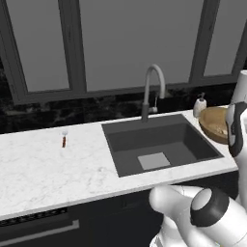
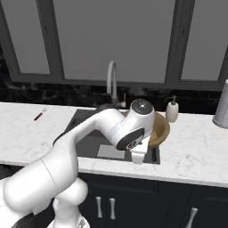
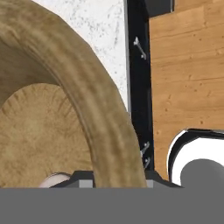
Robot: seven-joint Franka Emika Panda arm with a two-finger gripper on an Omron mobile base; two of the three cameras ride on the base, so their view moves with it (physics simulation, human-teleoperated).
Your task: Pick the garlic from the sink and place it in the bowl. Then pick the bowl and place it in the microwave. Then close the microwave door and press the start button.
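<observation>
The tan wooden bowl (image 1: 213,123) hangs tilted above the counter, just right of the sink (image 1: 126,140). My gripper (image 3: 116,177) is shut on the bowl's thick rim (image 3: 87,100), one finger inside and one outside. A pale sliver of the garlic (image 3: 54,179) peeks from the bowl's floor at the bottom of the hand view. In the right base view my arm covers most of the bowl (image 2: 161,129). The sink basin (image 2: 89,142) holds nothing. The microwave and its door are out of view.
A curved faucet (image 1: 153,87) stands behind the sink, with a soap dispenser (image 2: 172,111) to its right. A red-handled utensil (image 1: 63,140) lies on the white counter at the left. A pale cylinder (image 2: 221,107) stands at the far right. Below are dark cabinet fronts and wooden floor (image 3: 188,78).
</observation>
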